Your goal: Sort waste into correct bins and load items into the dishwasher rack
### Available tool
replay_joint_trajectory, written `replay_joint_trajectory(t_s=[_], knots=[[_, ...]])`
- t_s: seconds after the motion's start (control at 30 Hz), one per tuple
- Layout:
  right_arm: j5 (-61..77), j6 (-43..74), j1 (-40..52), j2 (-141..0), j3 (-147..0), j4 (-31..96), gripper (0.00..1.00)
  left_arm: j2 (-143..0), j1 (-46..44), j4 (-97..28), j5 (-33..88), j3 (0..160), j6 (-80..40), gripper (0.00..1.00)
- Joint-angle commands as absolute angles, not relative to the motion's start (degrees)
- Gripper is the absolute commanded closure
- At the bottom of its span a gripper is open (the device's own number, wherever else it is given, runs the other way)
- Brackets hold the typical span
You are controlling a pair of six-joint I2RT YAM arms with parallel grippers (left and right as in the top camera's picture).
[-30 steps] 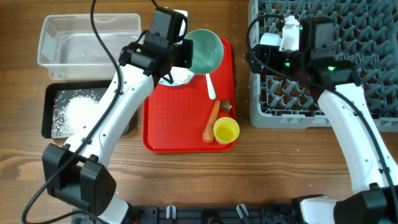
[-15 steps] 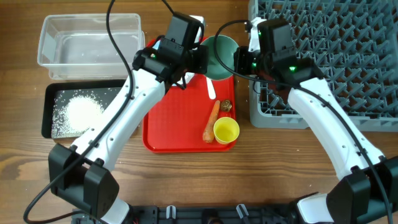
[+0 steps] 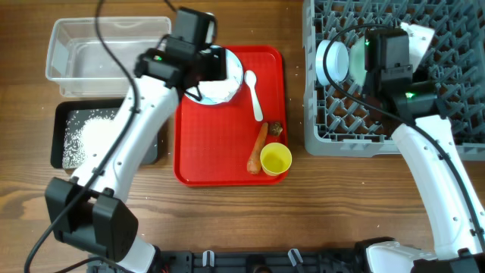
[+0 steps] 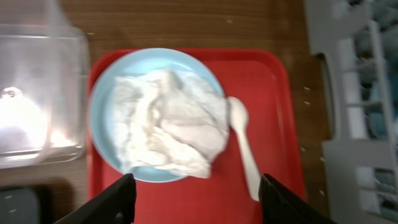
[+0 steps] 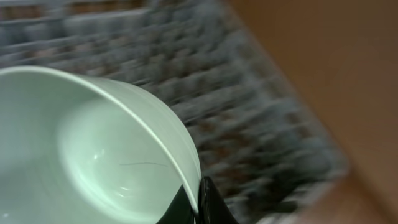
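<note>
Gripping the rim of a pale green bowl [image 3: 331, 62], the right gripper [image 5: 198, 204] has its fingers pinched together on the edge. The bowl is tipped up on its side above the left part of the rack [image 3: 462, 61], its hollow facing the wrist camera. The rack behind it is blurred in that view.

The left gripper [image 4: 196, 190] hangs over the far left corner of the red tray [image 3: 220, 144], fingers spread apart with nothing between them. Below it sits the plate [image 4: 102, 118], flat, with crumpled tissue [image 4: 168, 121] heaped on it. Just right of the plate lies the spoon [image 4: 244, 146]. Its long axis runs front to back, scoop toward the far edge and handle slanting slightly right toward the near edge.

The carrot [image 3: 258, 145] lies on the tray's right side, lengthwise front to back and leaning a little. A brown lump [image 3: 276, 129] sits by its far end, and the yellow cup [image 3: 276, 160] stands mouth up beside its near end.

Left of the red tray, the black tray [image 3: 61, 114] holds rice [image 3: 95, 135]. The tub [image 3: 106, 49] sits behind it, long side running left to right.
</note>
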State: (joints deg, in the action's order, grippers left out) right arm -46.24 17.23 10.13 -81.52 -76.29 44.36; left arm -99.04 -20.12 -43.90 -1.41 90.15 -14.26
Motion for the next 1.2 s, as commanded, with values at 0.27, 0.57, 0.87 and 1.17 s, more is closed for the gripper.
replay_joint_trajectory(t_s=[0.27, 0.57, 0.87, 1.17], knots=[[-60.6, -13.6, 11.1, -91.5, -76.4, 44.4, 0.96, -98.8, -9.9, -44.2, -7.8, 89.8, -13.9, 0.25], [-62.6, -28.3, 11.2, -96.1, -76.4, 17.6, 0.96, -99.4, -6.5, -43.3, -7.8, 89.8, -14.0, 0.24], [-48.8, -72.9, 4.7, -117.8, -76.4, -40.7, 0.96, -99.9, -6.5, -45.2, -7.4, 89.8, -14.0, 0.25], [-41.6, -57.8, 5.0, -120.8, -76.4, -34.8, 0.96, -99.9, -6.5, -45.3, -7.4, 89.8, -14.0, 0.27]])
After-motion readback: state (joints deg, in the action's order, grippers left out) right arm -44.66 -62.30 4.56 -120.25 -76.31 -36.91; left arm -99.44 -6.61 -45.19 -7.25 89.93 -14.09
